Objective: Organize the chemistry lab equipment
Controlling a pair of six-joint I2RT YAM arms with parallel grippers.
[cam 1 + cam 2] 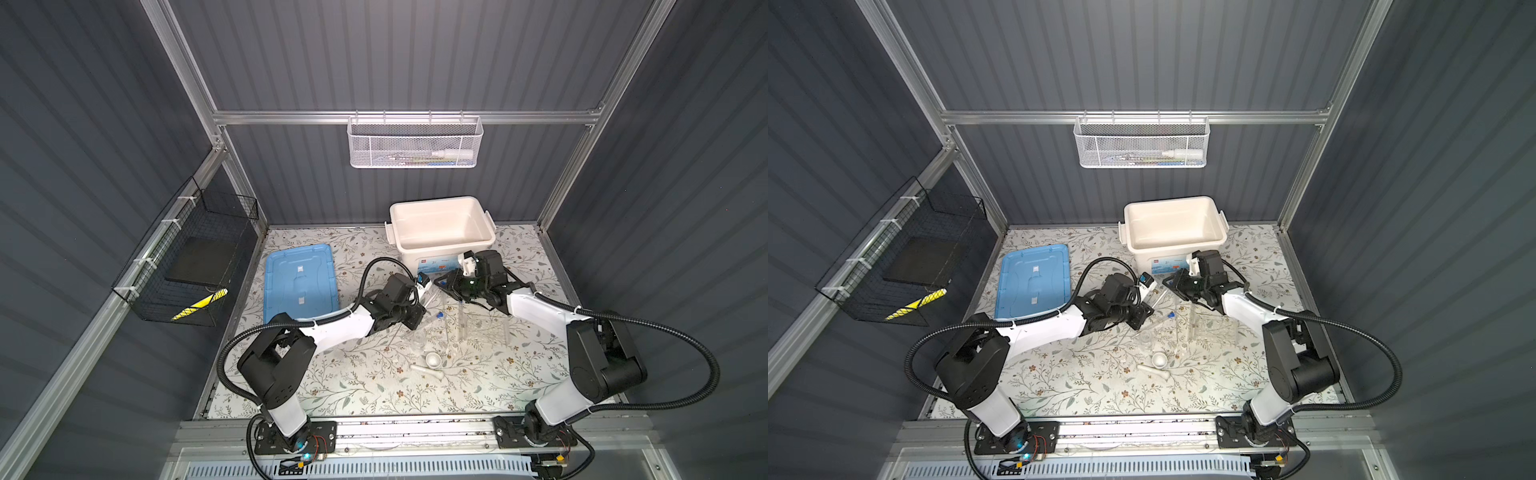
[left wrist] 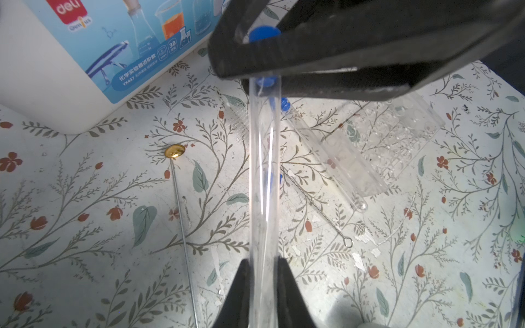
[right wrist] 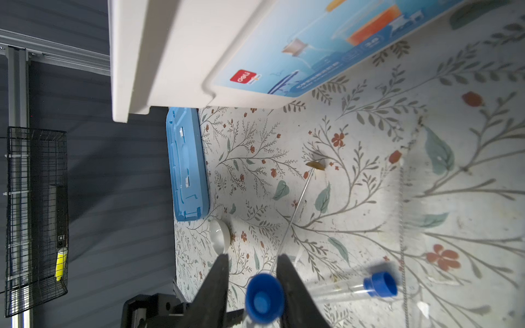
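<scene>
As you scan left to right: 1 small bowl (image 3: pixel 220 235) beside blue lid (image 3: pixel 184 159) | left gripper (image 2: pixel 262 264) clamps 1 test tube (image 2: pixel 262 170) above table (image 1: pixel 374 395) | right gripper (image 3: pixel 253 257) flanks its cap (image 3: pixel 264 298), grip unclear | lying: 2 more tubes (image 2: pixel 324 156), 1 gold-tipped rod (image 2: pixel 181 227), 1 wire brush (image 2: pixel 315 207), 1 beaker (image 1: pixel 417 338), 1 second bowl (image 1: pixel 433 358), 1 pestle (image 1: pixel 419 368) | 1 rack (image 2: pixel 397 136)

test tube (image 2: pixel 262 184): lower end cut off at frame edge | tube rack (image 2: pixel 397 133): blurred | a lying tube's blue cap (image 3: pixel 380 284): motion-blurred

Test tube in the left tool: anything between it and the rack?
Yes. The right tool straddles the capped end of the test tube held by the left tool, on the side toward the clear rack. A second capped tube lies flat alongside the rack. Nothing else visible.
</scene>
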